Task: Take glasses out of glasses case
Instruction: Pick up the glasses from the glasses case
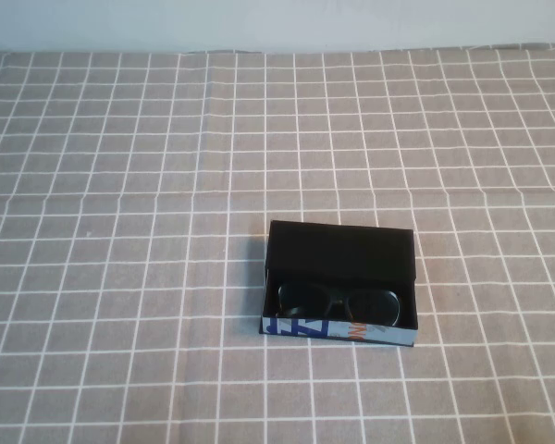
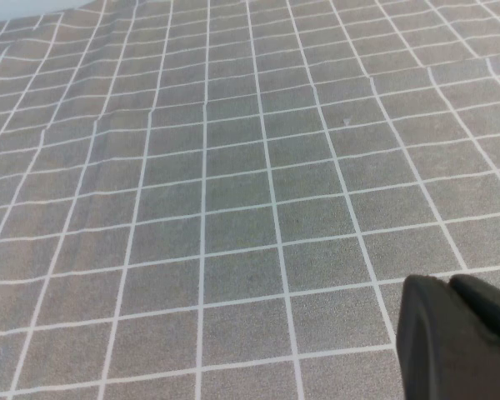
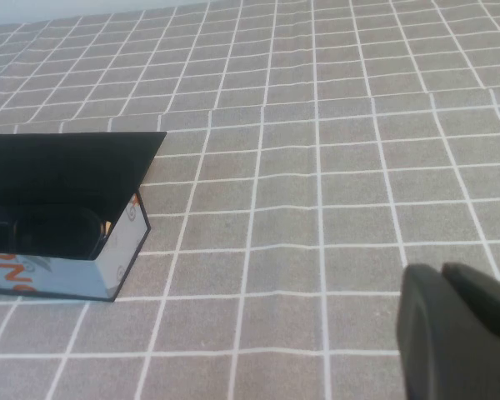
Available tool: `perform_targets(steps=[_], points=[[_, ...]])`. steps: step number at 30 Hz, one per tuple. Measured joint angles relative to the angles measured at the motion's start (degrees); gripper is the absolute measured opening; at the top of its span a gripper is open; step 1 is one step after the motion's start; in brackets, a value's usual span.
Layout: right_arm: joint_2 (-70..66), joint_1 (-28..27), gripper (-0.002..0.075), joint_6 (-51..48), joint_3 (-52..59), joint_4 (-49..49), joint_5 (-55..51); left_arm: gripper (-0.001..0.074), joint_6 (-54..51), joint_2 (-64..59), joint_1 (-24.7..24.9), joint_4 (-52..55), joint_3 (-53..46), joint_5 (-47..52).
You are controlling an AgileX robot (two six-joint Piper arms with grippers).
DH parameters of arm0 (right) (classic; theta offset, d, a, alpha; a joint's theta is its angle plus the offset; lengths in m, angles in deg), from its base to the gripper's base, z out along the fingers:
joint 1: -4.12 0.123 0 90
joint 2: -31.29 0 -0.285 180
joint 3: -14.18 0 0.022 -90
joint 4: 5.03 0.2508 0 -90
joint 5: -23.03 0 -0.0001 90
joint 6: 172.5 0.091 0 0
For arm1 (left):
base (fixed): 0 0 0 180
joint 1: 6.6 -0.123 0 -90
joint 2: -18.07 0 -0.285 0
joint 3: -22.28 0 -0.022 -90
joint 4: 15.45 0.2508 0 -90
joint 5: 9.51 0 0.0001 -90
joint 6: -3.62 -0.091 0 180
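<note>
The glasses case lies open a little right of the table's middle, its black lid standing up at the back and its blue and white patterned front facing me. The black glasses lie inside it, lenses toward the front. The right wrist view shows the case with the glasses in it. My right gripper is shut and empty over the cloth, well off to the case's right. My left gripper is shut and empty over bare cloth; the case is out of its view. Neither arm shows in the high view.
A grey tablecloth with a white grid covers the whole table, with light creases across the middle. A pale wall runs along the far edge.
</note>
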Motion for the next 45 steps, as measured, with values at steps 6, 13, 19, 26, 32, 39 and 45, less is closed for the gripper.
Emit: perform_targets(steps=[6, 13, 19, 26, 32, 39, 45], points=[[0.0, 0.0, -0.0018, 0.0, 0.0, 1.2, 0.0, -0.0004, 0.0, 0.0, 0.0, 0.0, 0.0, 0.0], [0.0, 0.0, -0.0018, 0.0, 0.0, 2.6, 0.0, -0.0004, 0.0, 0.0, 0.0, 0.0, 0.0, 0.0], [0.0, 0.0, -0.0018, 0.0, 0.0, 9.2, 0.0, -0.0004, 0.0, 0.0, 0.0, 0.0, 0.0, 0.0], [0.0, 0.0, -0.0018, 0.0, 0.0, 36.4, 4.9, -0.0004, 0.0, 0.0, 0.0, 0.0, 0.0, 0.0], [0.0, 0.0, -0.0018, 0.0, 0.0, 47.5, 7.0, -0.0004, 0.0, 0.0, 0.0, 0.0, 0.0, 0.0], [0.0, 0.0, -0.0018, -0.9, 0.0, 48.0, 7.9, -0.0004, 0.0, 0.0, 0.0, 0.0, 0.0, 0.0], [0.0, 0.0, -0.0018, -8.4, -2.8, 46.5, 4.0, -0.0004, 0.0, 0.0, 0.0, 0.0, 0.0, 0.0]])
